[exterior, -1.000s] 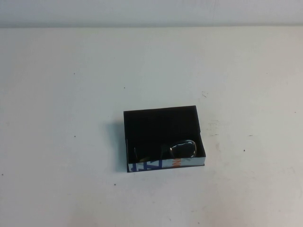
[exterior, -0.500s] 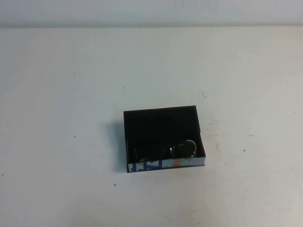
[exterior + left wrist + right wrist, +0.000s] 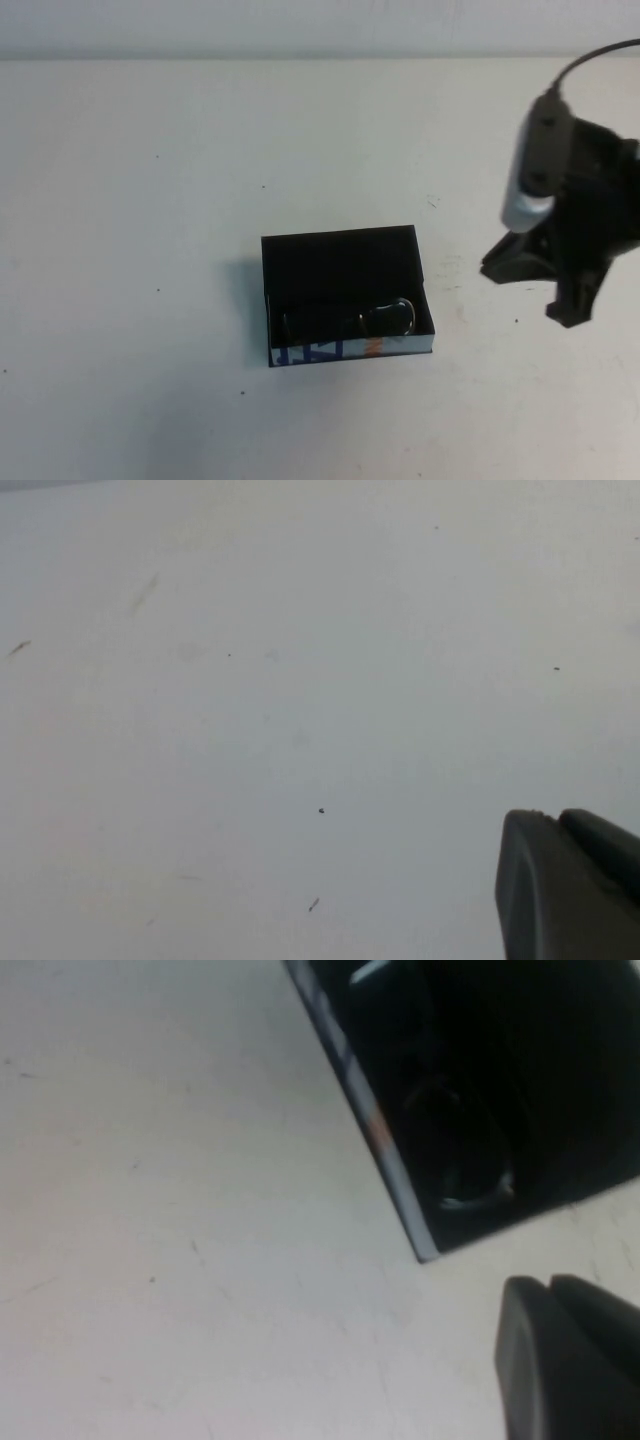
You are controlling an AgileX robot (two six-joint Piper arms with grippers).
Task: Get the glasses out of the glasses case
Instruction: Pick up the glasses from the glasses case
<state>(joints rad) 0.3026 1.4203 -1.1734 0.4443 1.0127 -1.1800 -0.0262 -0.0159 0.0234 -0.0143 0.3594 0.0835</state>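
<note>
High view: glasses [image 3: 372, 318] lie inside case [image 3: 340, 250], near printed wall, none lifted; right claw [image 3: 540, 285] above desk [image 3: 150, 200] beside case, fingers together; left claw [image 3: 565, 880] state unclear, over bare desk

The right pincer [image 3: 545, 290] is cut by the right frame edge. The left pincer [image 3: 570, 885] shows only one corner. The glasses [image 3: 375, 318] blur into the dark glasses case [image 3: 345, 262].
</note>
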